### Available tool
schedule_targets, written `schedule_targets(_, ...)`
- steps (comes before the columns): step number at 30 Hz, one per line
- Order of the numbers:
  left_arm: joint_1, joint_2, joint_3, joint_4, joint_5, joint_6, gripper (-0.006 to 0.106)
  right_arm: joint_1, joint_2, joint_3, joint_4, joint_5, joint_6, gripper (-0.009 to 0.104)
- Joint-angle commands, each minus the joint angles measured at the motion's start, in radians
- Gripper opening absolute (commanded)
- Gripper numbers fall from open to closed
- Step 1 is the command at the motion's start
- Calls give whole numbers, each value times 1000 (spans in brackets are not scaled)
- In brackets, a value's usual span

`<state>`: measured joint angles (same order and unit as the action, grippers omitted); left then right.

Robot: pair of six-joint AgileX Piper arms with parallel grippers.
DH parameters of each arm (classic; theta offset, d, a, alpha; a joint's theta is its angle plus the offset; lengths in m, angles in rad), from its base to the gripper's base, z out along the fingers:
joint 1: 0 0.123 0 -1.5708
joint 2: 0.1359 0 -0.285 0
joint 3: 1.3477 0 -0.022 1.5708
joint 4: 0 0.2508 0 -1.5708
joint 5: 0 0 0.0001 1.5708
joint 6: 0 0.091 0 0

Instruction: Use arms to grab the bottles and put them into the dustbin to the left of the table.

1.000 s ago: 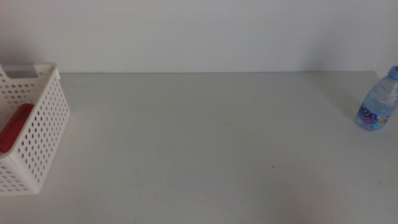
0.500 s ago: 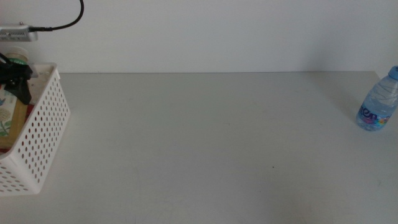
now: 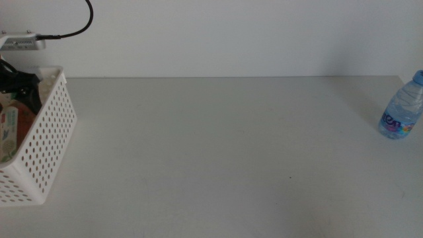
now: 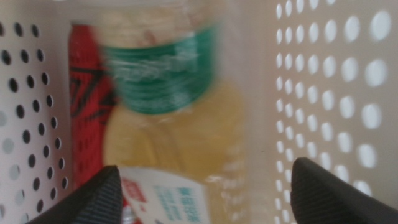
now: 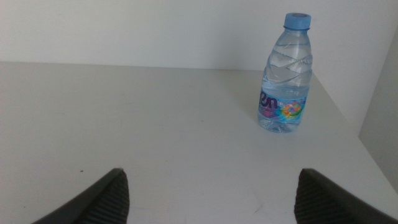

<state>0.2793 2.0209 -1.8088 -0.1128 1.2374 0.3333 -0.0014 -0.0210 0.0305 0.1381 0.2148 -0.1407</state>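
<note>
Looking at the middle picture, I see the white basket (image 3: 46, 142) with holes in its sides at the far left edge of the grey table (image 3: 218, 152). My left gripper (image 3: 20, 84) is dark and sits over the basket's top, in the upper left of the frame, with a black cable (image 3: 76, 26) curling up behind it. Part of the tea bottle (image 3: 8, 132) shows inside the basket.

From the left wrist camera I see the tea bottle (image 4: 180, 118) is pale yellow with a green band, and it is blurry. It lies in the basket beside the red can (image 4: 87, 106), and the two look like they touch. The bottle's long side runs along the can's long side, between the holey walls (image 4: 329, 93). My left gripper (image 4: 205, 190) has its jaws spread wide, one on each side of the bottle, and they do not touch it.

The water bottle (image 3: 401, 106) stands upright near the right edge of the middle picture, well apart from the basket. It is clear with a blue cap (image 5: 297, 20) pointing up and a colourful label. My right gripper (image 5: 208, 190) is also spread wide and holds nothing, with the water bottle (image 5: 285, 74) ahead of it on bare table.
</note>
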Motion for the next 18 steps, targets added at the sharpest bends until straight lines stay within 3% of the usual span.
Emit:
schedule_targets(1, 0, -94, -32, -39, 79, -25, 94, 3, -14, -11, -6, -75, -8, 68)
schedule_targets(10, -34, -310, -32, -86, 64, -33, 94, 3, -14, -11, -6, -75, -8, 68)
schedule_targets(18, -174, -550, -31, -88, 80, 51, 94, 3, -14, -11, -6, -75, -8, 68)
